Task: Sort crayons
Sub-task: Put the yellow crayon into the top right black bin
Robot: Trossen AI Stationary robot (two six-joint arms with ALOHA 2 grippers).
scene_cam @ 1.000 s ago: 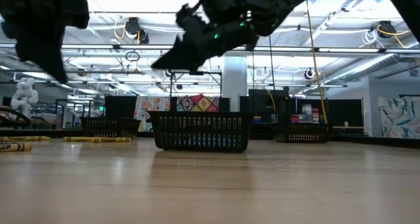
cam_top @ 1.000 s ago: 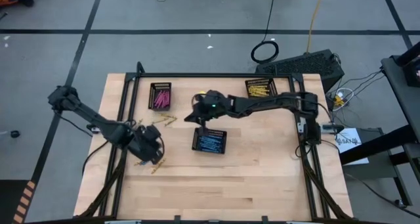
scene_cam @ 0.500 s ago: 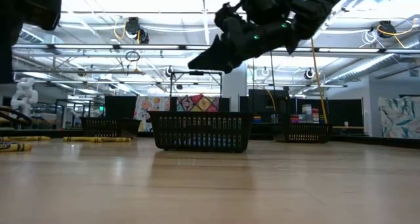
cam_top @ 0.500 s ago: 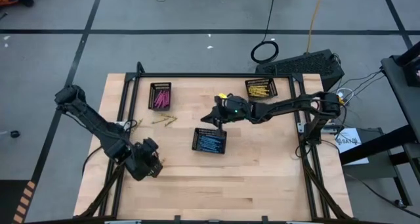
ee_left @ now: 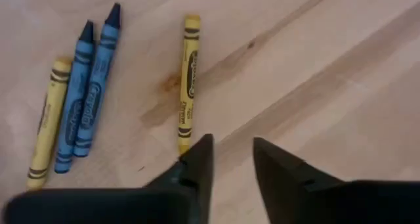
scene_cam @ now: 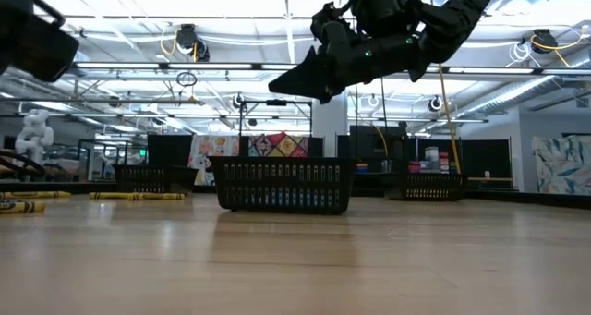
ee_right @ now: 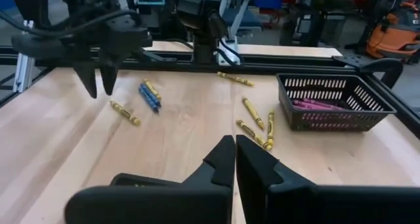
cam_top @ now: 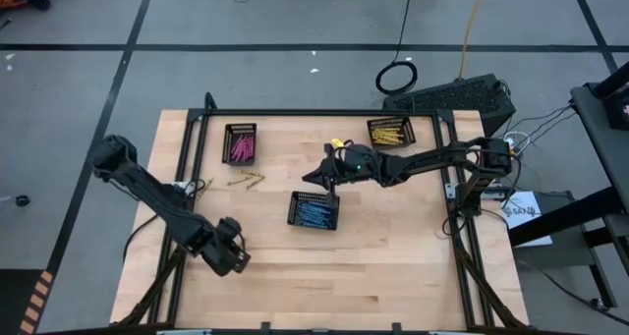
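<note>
left gripper (ee_left: 230,159) released above loose crayons; right gripper (ee_right: 235,159) clenched, holding nothing.

the left fingers (ee_left: 200,161) stand slightly apart just over the near end of a yellow crayon (ee_left: 189,86) lying on the wooden table (cam_top: 393,266), with two blue crayons (ee_left: 85,96) and another yellow crayon (ee_left: 44,122) beside it. the right gripper hangs over mid-table just behind the blue-crayon tray (cam_top: 314,211). farther off sit the pink-crayon tray (cam_top: 240,143), the yellow-crayon tray (cam_top: 390,132) and more loose yellow crayons (ee_right: 254,123).
</note>
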